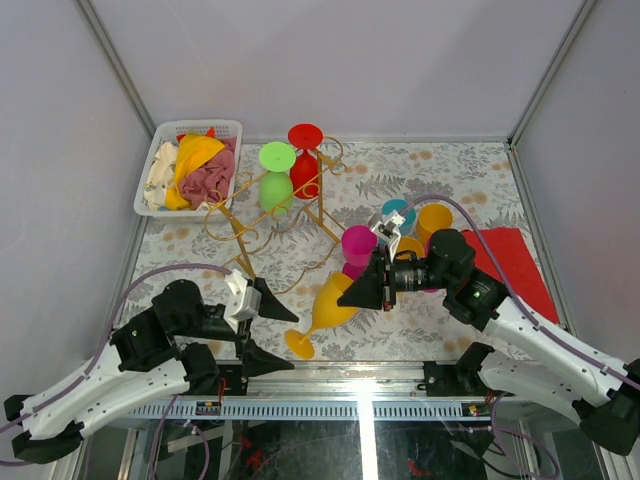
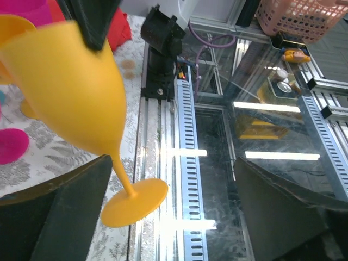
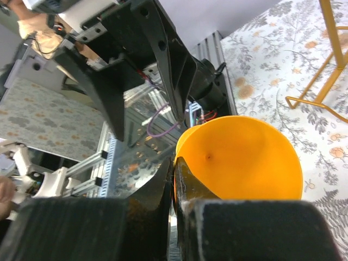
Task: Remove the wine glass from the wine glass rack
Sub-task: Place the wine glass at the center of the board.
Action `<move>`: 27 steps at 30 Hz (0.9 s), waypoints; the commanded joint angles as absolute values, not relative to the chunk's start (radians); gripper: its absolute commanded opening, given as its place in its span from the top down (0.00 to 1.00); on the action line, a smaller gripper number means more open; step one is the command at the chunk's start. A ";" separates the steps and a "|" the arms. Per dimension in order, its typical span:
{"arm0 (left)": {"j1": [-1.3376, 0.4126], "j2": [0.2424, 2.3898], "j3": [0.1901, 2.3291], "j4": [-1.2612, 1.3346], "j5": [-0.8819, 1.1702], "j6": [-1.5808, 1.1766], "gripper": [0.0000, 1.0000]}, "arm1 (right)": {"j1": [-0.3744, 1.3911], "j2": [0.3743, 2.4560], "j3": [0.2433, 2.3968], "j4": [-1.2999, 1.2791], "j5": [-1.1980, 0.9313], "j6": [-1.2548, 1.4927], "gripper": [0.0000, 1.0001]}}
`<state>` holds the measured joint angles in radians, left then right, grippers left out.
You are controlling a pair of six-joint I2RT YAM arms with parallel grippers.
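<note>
1. The table [image 1: 470,180] is carrying everything except the yellow wine glass. The wine glass rack [image 1: 236,232] is standing towards the far edge, left of centre, beside the white basket [image 1: 150,175] at the far left corner.
2. A green wine glass [image 1: 276,185] and a red wine glass [image 1: 304,160] are hanging on the far part of the rack.
3. The yellow wine glass [image 1: 330,305] is held up in the air, off the rack, over the middle of the near edge. It is tilting, with its bowl towards the right arm and its foot towards the left arm. Judgement: the removal of this glass is done.
4. The right claw [image 1: 348,297] is pinching the bowl rim. The right wrist view is showing its fingers closed on the thin wall of the bowl [image 3: 244,157], one inside and one outside.
5. The left claw [image 1: 290,343] is standing wide open. The left wrist view is showing the stem and foot [image 2: 133,201] between its fingers, with clear gaps on both sides, so it is gripping nothing.
6. The foot is hanging well above the table.
7. Judgement: what is left is standing the yellow glass on the table and opening the right claw. If every glass counts, two are waiting on the rack.
</note>
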<state>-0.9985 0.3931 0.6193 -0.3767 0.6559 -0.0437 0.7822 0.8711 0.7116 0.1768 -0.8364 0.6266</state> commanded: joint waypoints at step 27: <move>-0.993 0.463 0.833 -0.371 0.350 -0.374 0.00 | 1.183 1.048 0.921 -0.383 0.278 0.181 1.00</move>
<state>-0.9985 0.4503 0.8059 -0.3893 0.3809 -0.3531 1.1767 1.0668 0.9054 -0.3859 0.1497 0.1989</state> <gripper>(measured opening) 0.996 0.029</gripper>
